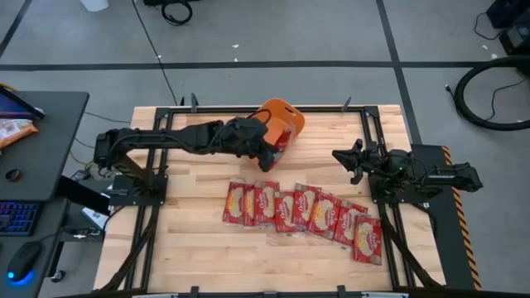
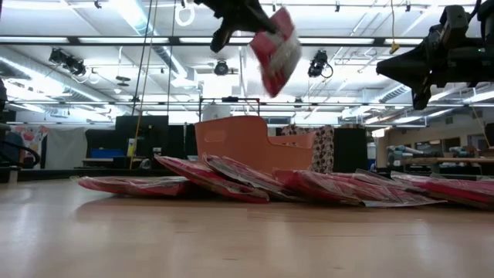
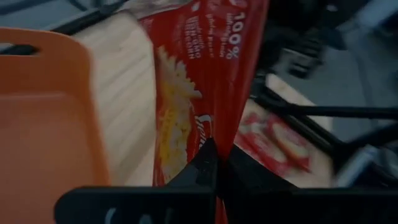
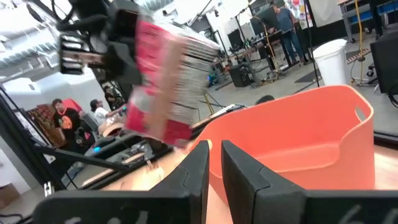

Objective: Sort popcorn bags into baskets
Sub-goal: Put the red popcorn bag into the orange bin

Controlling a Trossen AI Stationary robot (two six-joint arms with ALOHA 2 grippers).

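A light wooden table [image 1: 199, 240] seen from above, with 2 dark robot arms mounted at opposite sides. The left arm [image 1: 166, 136] stretches across the far half of the table toward an orange plastic tub [image 1: 284, 116], which sits near the far edge at about the middle, its open top ready to receive packets.

In front of the tub, across the middle of the table, lies a row of popcorn bags [image 1: 302, 211]: about 7 flat red packets with cream-yellow pictures, overlapping one another like fallen dominoes and running toward the right arm's side. They lie well apart from the tub, so each one has to be lifted and carried over.

The right arm [image 1: 431, 176] waits at its own side of the table, raised above the surface. Its right gripper [image 4: 214, 163] points toward the tub with its fingers narrowly parted and nothing between them.

The left gripper [image 3: 217, 168] is pinched tight on the edge of one held popcorn bag [image 2: 276, 50], high above the table. The bag hangs tilted from the fingers, right beside the tub's near rim and overlapping it from above. It seems lifted this high to clear the tub wall. Judging by this, the bag is about to be dropped in, with most of the sorting not yet done.
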